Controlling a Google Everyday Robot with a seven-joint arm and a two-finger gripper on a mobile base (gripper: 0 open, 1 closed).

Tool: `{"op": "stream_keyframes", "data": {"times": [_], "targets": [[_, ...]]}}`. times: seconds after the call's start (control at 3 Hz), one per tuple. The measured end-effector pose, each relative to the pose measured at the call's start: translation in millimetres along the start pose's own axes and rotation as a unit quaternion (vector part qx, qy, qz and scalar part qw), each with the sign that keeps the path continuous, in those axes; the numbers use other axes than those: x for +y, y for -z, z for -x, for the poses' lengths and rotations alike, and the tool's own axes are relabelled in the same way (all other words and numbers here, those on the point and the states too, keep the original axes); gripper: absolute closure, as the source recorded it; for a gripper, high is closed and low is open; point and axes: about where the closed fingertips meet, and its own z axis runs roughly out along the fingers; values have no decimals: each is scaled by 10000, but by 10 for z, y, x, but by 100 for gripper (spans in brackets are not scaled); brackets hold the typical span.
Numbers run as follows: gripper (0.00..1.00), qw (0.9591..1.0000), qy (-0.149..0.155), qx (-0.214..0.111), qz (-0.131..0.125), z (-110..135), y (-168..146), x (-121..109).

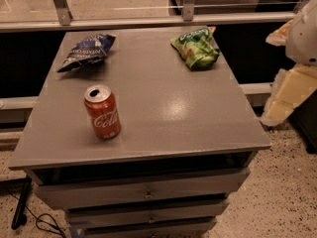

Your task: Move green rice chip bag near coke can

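The green rice chip bag lies crinkled at the far right of the grey table top. The coke can stands upright near the front left, well apart from the bag. My gripper and its cream-white arm parts show at the right edge of the view. It is off the table, to the right of the bag, and touches nothing.
A dark blue chip bag lies at the far left of the table. A railing with metal posts runs behind the table. Drawers sit under the top. A black cable lies on the speckled floor at the lower left.
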Motion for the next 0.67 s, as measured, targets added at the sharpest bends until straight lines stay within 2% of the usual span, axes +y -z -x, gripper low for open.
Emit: {"op": "stream_keyframes", "data": {"times": [0.33, 0.67], "targets": [[0, 9987, -6, -448, -237, 153, -362, -283], [0, 9955, -113, -790, -516, 244, -760, -698]]}}
